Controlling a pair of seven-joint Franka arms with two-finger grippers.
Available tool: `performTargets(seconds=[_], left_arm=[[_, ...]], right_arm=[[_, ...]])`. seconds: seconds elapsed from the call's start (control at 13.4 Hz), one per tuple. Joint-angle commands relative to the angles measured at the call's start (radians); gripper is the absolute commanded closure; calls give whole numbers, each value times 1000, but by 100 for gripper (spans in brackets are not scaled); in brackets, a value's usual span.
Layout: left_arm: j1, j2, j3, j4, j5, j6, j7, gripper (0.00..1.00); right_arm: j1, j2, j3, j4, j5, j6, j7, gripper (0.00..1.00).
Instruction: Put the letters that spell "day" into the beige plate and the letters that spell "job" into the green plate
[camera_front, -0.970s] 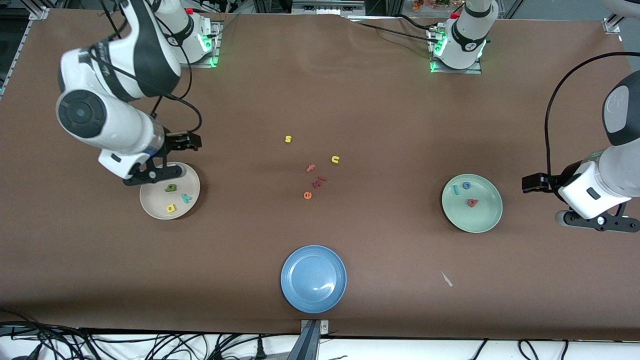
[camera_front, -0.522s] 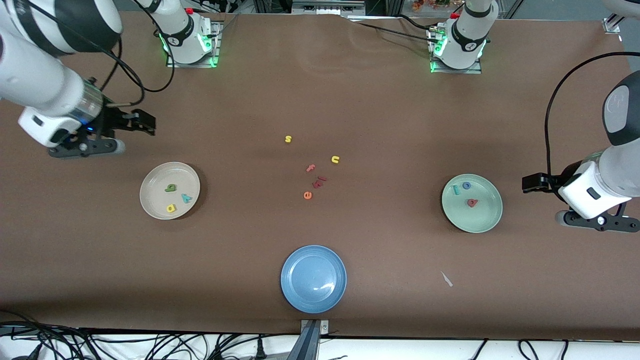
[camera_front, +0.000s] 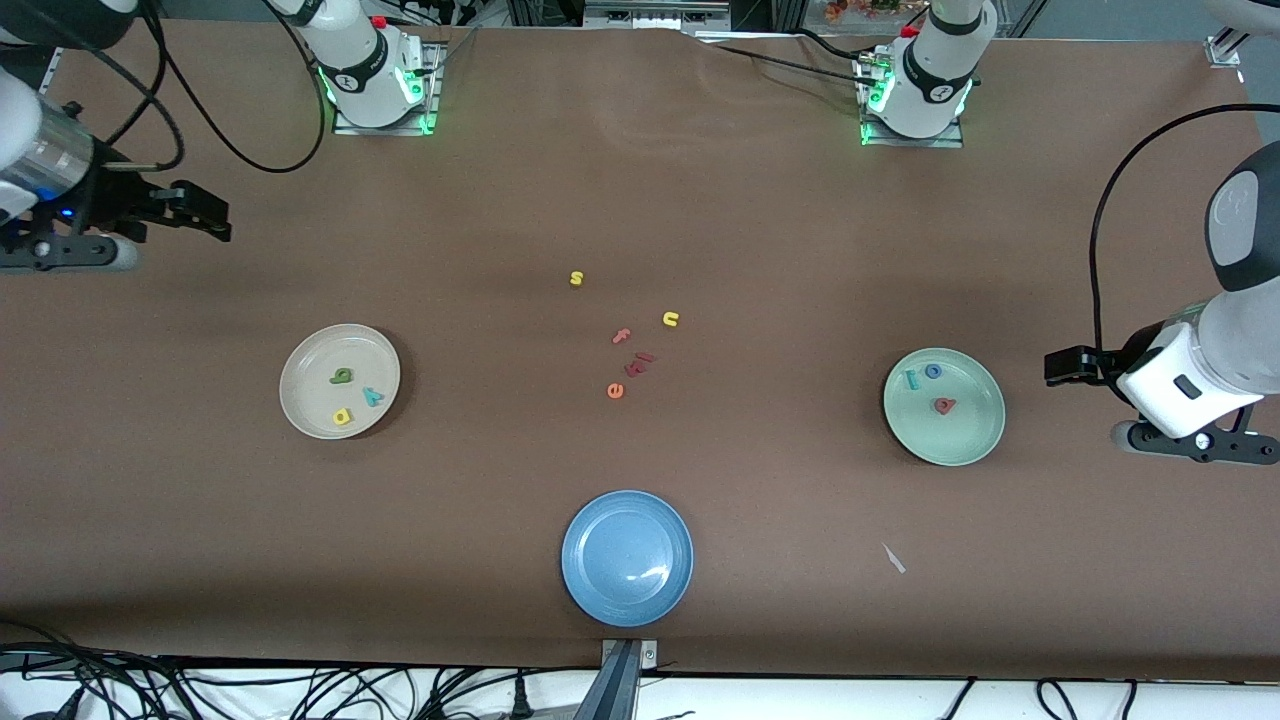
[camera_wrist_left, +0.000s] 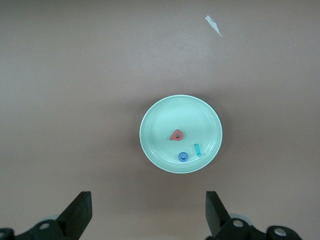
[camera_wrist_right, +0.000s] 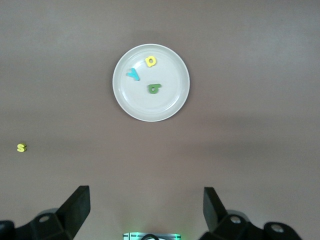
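Green "d", yellow "a", teal "y" in beige plate; "j", "o", "b" in green plate. Right gripper and left gripper spread wide, empty, clear of the plates. Risk: grabbing stray "s" or "n" by mistake.

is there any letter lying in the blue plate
No, the blue plate shows only its bare glazed surface in the front view, with no letter in it.

A robotics lab: 2 bolted arm bases and floor cables.
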Motion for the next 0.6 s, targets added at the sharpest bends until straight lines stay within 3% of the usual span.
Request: performTargets(seconds=[0.0,0.52], left_arm=[[-4,4,2,24,14,-24,-4,0],[-4,4,2,24,16,-24,-4,0]], right_arm=[[-5,-8,-1,11,12,-17,-11,0],[0,18,-1,41,9,-35,-11,0]])
